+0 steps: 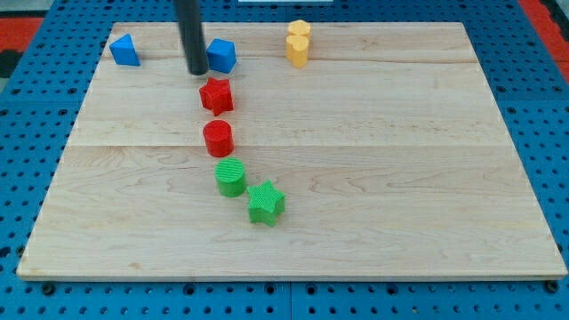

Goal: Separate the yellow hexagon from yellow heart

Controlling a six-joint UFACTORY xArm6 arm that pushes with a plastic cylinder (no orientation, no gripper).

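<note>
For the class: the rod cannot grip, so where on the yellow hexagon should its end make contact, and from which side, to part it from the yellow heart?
The two yellow blocks touch at the view's top, and which one is the yellow hexagon is hard to make out. Probably bring my tip, now left of the blue block, to the seam and push one block sideways.

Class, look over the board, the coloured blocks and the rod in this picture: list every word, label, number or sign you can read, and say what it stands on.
There is none to read. The wooden board, the yellow blocks, the blue, red and green blocks, and the rod ending in my tip beside the blue cube all carry no writing. The blue pegboard shows only holes.
</note>
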